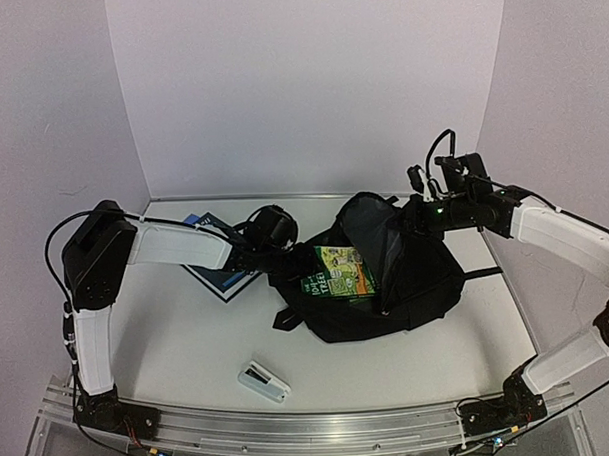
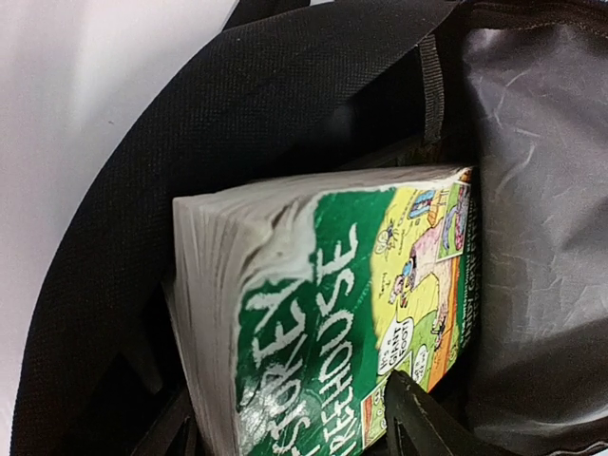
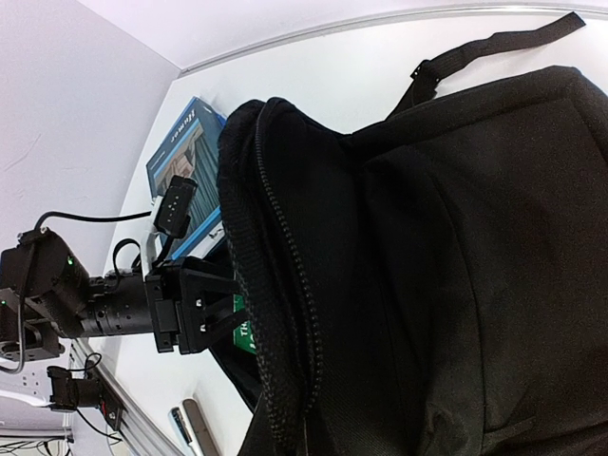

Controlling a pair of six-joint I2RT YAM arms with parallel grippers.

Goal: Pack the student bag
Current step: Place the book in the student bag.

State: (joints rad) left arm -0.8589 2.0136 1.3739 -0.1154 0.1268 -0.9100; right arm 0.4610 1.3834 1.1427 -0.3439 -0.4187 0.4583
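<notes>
**Green book sits in the mouth of the student bag, with an arm at each side of the opening**

The student bag (image 1: 427, 284) lies on the bench (image 1: 178, 342), its zipped opening gaping. A green paperback (image 1: 338, 272) rests inside that opening, page edges showing. At the bag's mouth, the left gripper (image 1: 298, 258) has its jaws spread wide to either side of the paperback's outer end, not clamped on it. At the bag's far upper edge, the right gripper (image 1: 414, 219) has its jaws closed tight on the fabric, holding the flap raised. A blue book (image 1: 221, 281) lies flat beside the bag, under the left arm. A small white device (image 1: 263, 381) lies apart from the bag, toward the arm bases.
</notes>
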